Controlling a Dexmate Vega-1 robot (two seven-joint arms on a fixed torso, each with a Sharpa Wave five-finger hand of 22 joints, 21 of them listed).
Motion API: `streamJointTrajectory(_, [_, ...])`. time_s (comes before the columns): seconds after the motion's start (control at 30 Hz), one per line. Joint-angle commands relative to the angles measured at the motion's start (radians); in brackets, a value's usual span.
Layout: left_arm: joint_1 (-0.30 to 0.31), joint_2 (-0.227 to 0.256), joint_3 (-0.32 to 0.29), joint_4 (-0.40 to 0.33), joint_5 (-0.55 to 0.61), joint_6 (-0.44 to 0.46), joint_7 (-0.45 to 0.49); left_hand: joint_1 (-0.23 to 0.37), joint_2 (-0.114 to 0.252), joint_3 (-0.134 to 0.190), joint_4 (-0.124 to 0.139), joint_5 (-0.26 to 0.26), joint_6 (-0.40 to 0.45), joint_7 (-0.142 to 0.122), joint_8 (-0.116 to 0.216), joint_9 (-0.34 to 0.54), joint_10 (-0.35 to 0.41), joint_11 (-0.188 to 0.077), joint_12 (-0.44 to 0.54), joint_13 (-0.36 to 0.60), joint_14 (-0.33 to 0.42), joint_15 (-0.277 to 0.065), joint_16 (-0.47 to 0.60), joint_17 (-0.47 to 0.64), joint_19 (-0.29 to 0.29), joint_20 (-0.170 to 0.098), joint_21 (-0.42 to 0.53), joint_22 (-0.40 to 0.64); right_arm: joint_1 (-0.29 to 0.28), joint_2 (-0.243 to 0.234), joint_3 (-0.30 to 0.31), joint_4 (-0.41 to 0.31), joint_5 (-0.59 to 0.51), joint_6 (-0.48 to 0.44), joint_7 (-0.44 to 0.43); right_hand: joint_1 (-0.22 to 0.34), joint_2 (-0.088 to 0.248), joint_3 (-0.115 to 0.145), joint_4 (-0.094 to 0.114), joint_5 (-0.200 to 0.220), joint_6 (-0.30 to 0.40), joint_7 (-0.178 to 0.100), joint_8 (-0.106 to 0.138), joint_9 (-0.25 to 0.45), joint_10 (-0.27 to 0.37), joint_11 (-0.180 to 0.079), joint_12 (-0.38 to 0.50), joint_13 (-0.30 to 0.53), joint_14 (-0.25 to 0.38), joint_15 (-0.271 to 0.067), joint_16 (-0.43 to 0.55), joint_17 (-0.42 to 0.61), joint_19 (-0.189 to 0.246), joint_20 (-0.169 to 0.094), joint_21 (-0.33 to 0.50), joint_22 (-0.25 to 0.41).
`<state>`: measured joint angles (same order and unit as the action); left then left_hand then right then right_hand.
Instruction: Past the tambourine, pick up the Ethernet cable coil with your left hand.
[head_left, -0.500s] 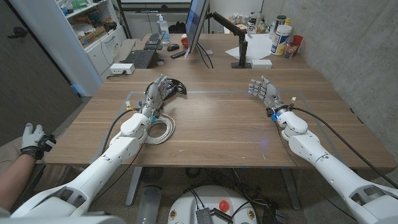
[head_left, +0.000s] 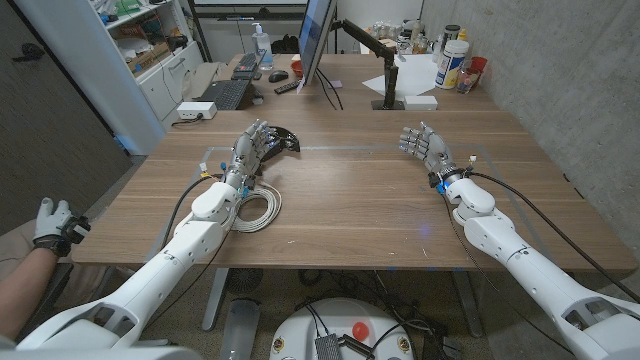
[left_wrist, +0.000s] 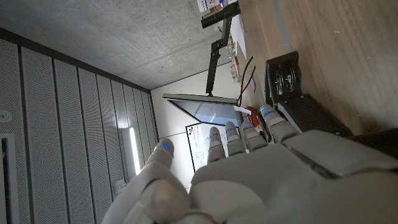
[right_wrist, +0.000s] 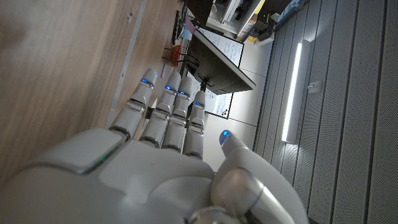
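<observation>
Landmark: the tambourine (head_left: 283, 139), dark and curved, lying on the wooden table (head_left: 350, 200) at its far left part.
Person: a gloved hand (head_left: 52, 222) beside the table's near left corner, well short of the tambourine.
Cable: a white coil (head_left: 258, 210), flat on the table, nearer the robot than the tambourine and apart from it; the left forearm crosses over its left part.
Left hand (head_left: 250, 148): raised just short of the tambourine, beyond the cable, fingers straight and slightly apart, holding nothing. In the left wrist view the fingers (left_wrist: 249, 134) point past the tambourine, toward the monitor.
Right hand (head_left: 422, 144): well to the right of the tambourine, at about the same depth, fingers spread, nothing in it; the right wrist view shows the fingers (right_wrist: 165, 109) straight and side by side.
Monitor (head_left: 316, 40): beyond the tambourine, on the far table.
Keyboard (head_left: 226, 94): left of the monitor, also beyond the tambourine.
</observation>
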<state>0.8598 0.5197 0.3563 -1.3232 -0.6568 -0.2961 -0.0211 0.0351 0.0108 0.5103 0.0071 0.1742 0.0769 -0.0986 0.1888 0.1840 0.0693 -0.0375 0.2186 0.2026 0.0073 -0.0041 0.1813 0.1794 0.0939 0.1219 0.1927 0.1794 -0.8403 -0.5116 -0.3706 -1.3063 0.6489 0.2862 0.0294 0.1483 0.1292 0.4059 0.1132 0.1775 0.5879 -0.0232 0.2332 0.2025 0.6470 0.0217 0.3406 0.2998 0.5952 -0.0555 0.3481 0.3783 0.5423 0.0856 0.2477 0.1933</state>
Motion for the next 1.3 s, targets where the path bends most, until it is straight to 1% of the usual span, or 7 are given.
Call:
streamJointTrajectory(0.03, [-0.002, 0.0, 0.001, -0.003, 0.001, 0.002, 0.002, 0.008, 0.003, 0.006, 0.001, 0.005, 0.002, -0.007, 0.006, 0.005, 0.01, 0.001, 0.006, 0.004, 0.003, -0.004, 0.007, 0.004, -0.002, 0.008, 0.006, 0.001, 0.0, 0.0, 0.0, 0.001, 0.001, -0.001, -0.001, 0.008, 0.007, 0.005, 0.0, 0.005, 0.008, 0.0, 0.001, 0.005, 0.006, -0.002, 0.003, 0.002, 0.009, -0.033, 0.004, 0.005, 0.004, 0.0, 0.007, 0.005])
streamJointTrajectory(0.23, [-0.008, -0.009, 0.007, 0.015, 0.001, -0.005, -0.009, 0.008, 0.003, 0.006, 0.001, 0.005, 0.003, -0.006, 0.006, 0.005, 0.011, 0.001, 0.007, 0.004, 0.004, -0.004, 0.007, 0.004, -0.002, 0.008, 0.006, 0.001, 0.001, 0.002, 0.0, 0.005, 0.001, 0.005, 0.003, 0.009, 0.006, 0.005, -0.001, 0.005, 0.008, 0.0, 0.0, 0.005, 0.006, -0.001, 0.003, 0.003, 0.001, -0.031, 0.0, 0.005, 0.005, 0.0, 0.007, 0.005])
streamJointTrajectory(0.43, [-0.007, -0.016, 0.005, 0.022, -0.007, -0.012, -0.015, 0.008, 0.003, 0.006, 0.0, 0.005, 0.002, -0.006, 0.006, 0.005, 0.011, 0.0, 0.006, 0.004, 0.004, -0.004, 0.007, 0.004, -0.002, 0.008, 0.006, 0.001, -0.002, 0.002, 0.003, 0.002, 0.001, 0.009, -0.001, 0.01, 0.002, 0.007, -0.004, 0.005, 0.009, 0.001, -0.002, 0.005, 0.003, 0.003, -0.001, 0.002, -0.039, -0.025, -0.02, 0.002, -0.004, -0.005, 0.003, 0.004])
streamJointTrajectory(0.73, [0.009, -0.002, 0.001, -0.003, -0.004, -0.007, -0.005, 0.008, 0.003, 0.006, 0.0, 0.005, 0.003, -0.007, 0.006, 0.005, 0.014, 0.003, 0.007, 0.004, 0.004, -0.005, 0.007, 0.004, -0.002, 0.007, 0.006, 0.001, -0.002, 0.005, 0.004, 0.006, 0.003, 0.017, 0.003, 0.016, -0.001, 0.012, -0.009, 0.006, 0.013, 0.003, -0.003, 0.006, -0.009, 0.012, -0.011, -0.003, -0.105, -0.019, -0.061, -0.012, -0.027, -0.015, -0.007, 0.001])
streamJointTrajectory(1.1, [0.034, 0.032, -0.004, -0.054, 0.012, -0.001, 0.004, 0.008, 0.004, 0.005, -0.001, 0.005, 0.001, -0.01, 0.005, 0.005, 0.014, 0.002, 0.007, 0.004, 0.0, -0.006, 0.006, 0.004, -0.004, 0.003, 0.005, 0.001, -0.004, 0.009, 0.005, 0.007, 0.002, 0.026, 0.0, 0.018, -0.002, 0.017, -0.011, 0.006, 0.007, 0.002, -0.008, 0.007, -0.03, 0.013, -0.025, -0.008, -0.133, -0.018, -0.084, -0.027, -0.05, -0.015, -0.019, -0.003])
streamJointTrajectory(1.2, [0.043, 0.041, -0.007, -0.071, 0.013, 0.003, 0.008, 0.008, 0.004, 0.005, -0.001, 0.005, 0.003, -0.011, 0.006, 0.005, 0.015, 0.002, 0.008, 0.004, -0.001, -0.005, 0.006, 0.004, -0.005, 0.001, 0.005, 0.001, -0.008, 0.013, 0.008, 0.005, 0.002, 0.032, -0.01, 0.02, -0.002, 0.018, -0.013, 0.005, -0.059, -0.009, -0.033, 0.006, -0.059, 0.017, -0.044, -0.014, -0.146, -0.019, -0.096, -0.036, -0.056, -0.014, -0.024, -0.006])
streamJointTrajectory(1.3, [0.049, 0.048, -0.009, -0.085, 0.015, 0.006, 0.012, 0.008, 0.004, 0.005, -0.002, 0.005, 0.003, -0.011, 0.006, 0.005, 0.015, 0.002, 0.007, 0.004, -0.002, -0.006, 0.005, 0.004, -0.005, 0.0, 0.005, 0.001, -0.01, 0.016, 0.01, 0.004, 0.002, 0.035, -0.016, 0.022, -0.003, 0.019, -0.016, 0.005, -0.087, -0.01, -0.041, 0.006, -0.078, 0.017, -0.056, -0.017, -0.175, -0.02, -0.111, -0.041, -0.065, -0.013, -0.029, -0.008])
